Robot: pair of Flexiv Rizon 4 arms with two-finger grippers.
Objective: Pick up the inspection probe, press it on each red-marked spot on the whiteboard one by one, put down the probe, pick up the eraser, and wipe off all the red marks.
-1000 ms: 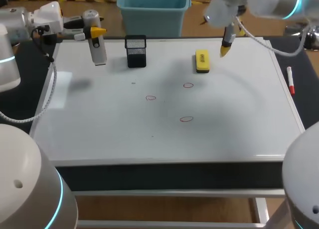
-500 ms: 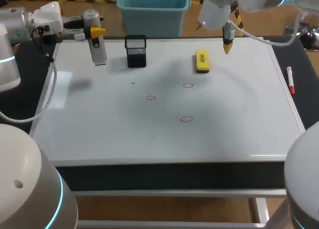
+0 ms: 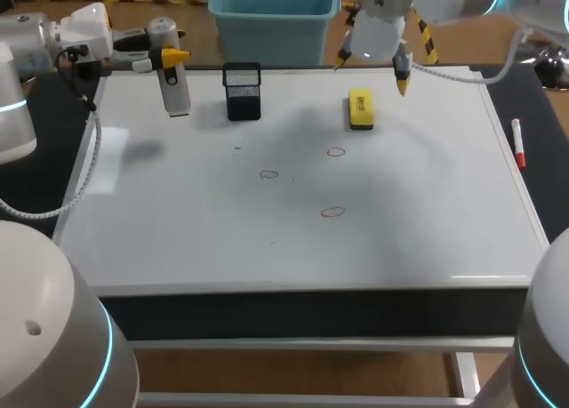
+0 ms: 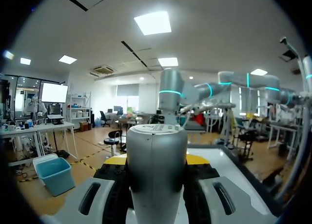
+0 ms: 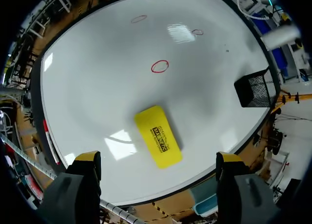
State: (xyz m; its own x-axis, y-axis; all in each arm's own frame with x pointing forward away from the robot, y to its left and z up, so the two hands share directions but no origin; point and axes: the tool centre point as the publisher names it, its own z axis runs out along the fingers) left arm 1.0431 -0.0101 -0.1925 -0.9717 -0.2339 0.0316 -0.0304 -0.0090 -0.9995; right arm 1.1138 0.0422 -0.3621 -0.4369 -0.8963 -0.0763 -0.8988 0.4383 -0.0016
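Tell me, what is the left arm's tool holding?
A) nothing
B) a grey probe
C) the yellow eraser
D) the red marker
B: the left tool closes on the grey probe from both sides; the yellow eraser lies on the whiteboard.

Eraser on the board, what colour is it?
The eraser is bright yellow; the right wrist view shows it best.
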